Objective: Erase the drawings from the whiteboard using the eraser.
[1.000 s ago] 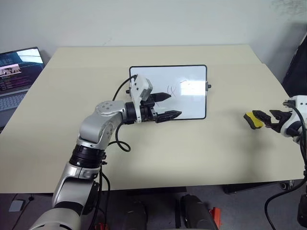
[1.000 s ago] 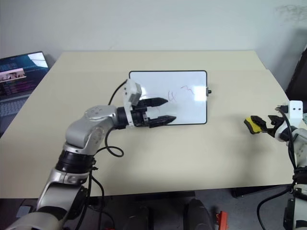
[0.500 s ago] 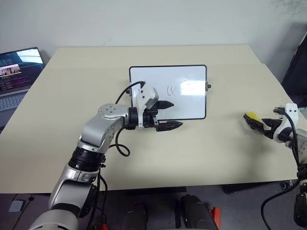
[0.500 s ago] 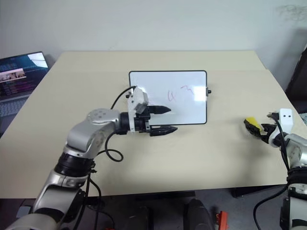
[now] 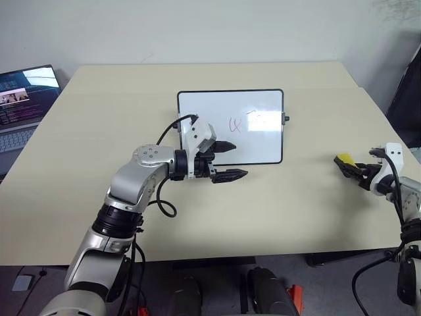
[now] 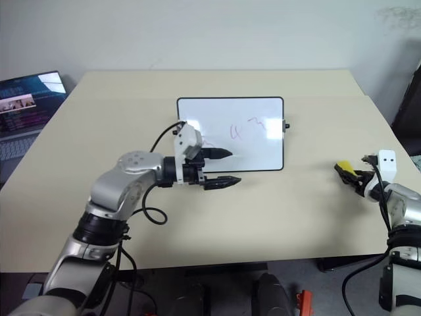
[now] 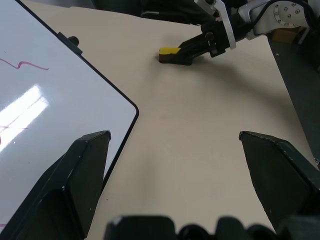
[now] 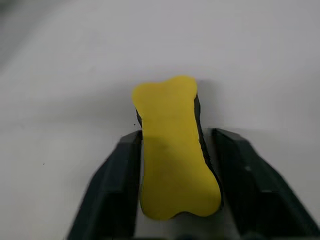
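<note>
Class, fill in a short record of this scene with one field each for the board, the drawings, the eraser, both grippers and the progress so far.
whiteboard: standing on the table, black frame
drawings: red scribbles on the board, not erased
eraser: yellow, on the table to the board's right
right gripper: fingers closing on the eraser's two sides
left gripper: open, hovering at the board's near edge
progress: eraser about to be gripped, wiping not begun

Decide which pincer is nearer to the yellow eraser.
Right. The right pincer flanks the eraser with its fingers; the left pincer hovers open at the whiteboard's lower edge.
</note>
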Robot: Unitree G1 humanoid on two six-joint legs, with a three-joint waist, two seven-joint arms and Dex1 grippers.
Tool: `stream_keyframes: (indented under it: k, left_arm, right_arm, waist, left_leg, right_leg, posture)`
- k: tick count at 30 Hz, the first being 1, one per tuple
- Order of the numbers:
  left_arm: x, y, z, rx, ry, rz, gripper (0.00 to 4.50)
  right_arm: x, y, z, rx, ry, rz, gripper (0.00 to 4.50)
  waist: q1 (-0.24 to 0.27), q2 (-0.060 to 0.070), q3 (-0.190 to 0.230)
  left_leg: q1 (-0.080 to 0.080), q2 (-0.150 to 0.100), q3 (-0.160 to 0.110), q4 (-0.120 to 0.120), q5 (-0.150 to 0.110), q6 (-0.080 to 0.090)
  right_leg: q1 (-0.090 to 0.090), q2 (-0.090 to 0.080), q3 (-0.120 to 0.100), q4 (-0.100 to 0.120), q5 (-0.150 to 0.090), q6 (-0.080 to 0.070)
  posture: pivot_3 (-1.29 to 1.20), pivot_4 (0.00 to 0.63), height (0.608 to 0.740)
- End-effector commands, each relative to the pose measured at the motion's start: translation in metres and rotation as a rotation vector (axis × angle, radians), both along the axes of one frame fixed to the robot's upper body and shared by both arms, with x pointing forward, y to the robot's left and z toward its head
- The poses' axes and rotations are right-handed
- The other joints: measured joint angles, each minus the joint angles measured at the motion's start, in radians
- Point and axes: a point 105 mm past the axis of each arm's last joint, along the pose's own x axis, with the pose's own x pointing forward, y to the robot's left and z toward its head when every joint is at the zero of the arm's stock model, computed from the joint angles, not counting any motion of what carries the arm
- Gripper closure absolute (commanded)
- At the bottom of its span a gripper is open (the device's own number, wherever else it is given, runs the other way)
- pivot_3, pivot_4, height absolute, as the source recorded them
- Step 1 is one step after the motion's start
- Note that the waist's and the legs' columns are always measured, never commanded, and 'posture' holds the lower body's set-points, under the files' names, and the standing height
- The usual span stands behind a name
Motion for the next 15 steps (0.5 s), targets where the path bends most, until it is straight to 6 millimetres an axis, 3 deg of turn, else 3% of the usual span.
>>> stream_keyframes:
  k: [1,10,12,15]
  left_arm:
    - [-0.002,0.002,0.015,-0.006,-0.073,0.005,0.00]
    - [0.000,0.006,0.015,-0.005,-0.072,0.029,0.00]
    - [0.004,0.016,0.016,-0.005,-0.078,0.074,0.00]
    - [0.012,0.045,0.021,0.004,-0.094,0.183,0.00]
  right_arm:
    - [0.005,0.001,0.011,-0.014,-0.047,0.013,3.27]
    - [0.007,0.005,0.017,-0.016,-0.067,0.025,3.30]
    - [0.010,0.009,0.033,-0.048,-0.117,0.037,3.30]
    - [0.013,0.034,0.087,-0.083,-0.277,0.111,3.30]
  waist:
    - [0.000,0.000,0.000]
    - [0.000,0.000,0.000]
    - [-0.001,0.000,0.000]
    - [-0.008,0.003,0.002]
  left_leg:
    - [0.000,0.000,0.000,0.000,0.000,0.000]
    - [0.000,0.000,0.000,0.000,0.000,0.000]
    - [0.000,0.000,0.000,0.000,0.000,0.000]
    - [0.001,0.000,0.000,0.000,0.000,0.000]
  right_leg:
    - [0.000,0.000,0.000,0.000,0.000,0.000]
    - [0.000,0.000,0.000,0.000,0.000,0.000]
    - [0.000,0.000,0.000,0.000,0.000,0.000]
    - [0.000,0.000,0.001,0.001,0.000,0.000]
  posture:
    - [0.00,0.150,0.740]
    - [0.00,0.150,0.740]
    - [0.00,0.150,0.740]
    - [0.00,0.150,0.740]
